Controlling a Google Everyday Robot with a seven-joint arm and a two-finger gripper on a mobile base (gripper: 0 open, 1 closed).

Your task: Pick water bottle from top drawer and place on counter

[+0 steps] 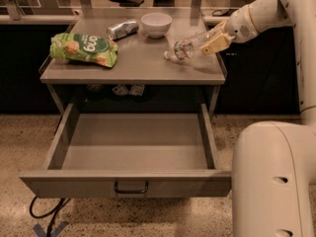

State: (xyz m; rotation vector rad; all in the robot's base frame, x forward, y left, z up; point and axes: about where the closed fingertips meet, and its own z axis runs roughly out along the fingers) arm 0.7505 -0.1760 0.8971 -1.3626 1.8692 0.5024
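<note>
Flat grey metal counter (133,65), low-rimmed; shallow grey top drawer (133,149) open, below-left of the two-finger gripper (215,42); small clear crinkled water bottle (188,47) lies slanted on the counter, raised end between the gripper's fingers; grip state cannot be told; risk: the round bottle rolls off on withdrawal.

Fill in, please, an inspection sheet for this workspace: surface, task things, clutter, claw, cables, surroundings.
Surface: counter, grey metal top, carrying four objects.
Job's things: water bottle over the counter's right part, tilted, cap end lowest; top drawer pulled open, nothing seen inside.
Clutter: green snack bag at left; silver can and white bowl at the back.
Grippers: claw at the bottle's raised end, above the counter's right edge.
Cables: dark cable on the floor, front left.
Surroundings: speckled floor; robot's white base at right.
</note>
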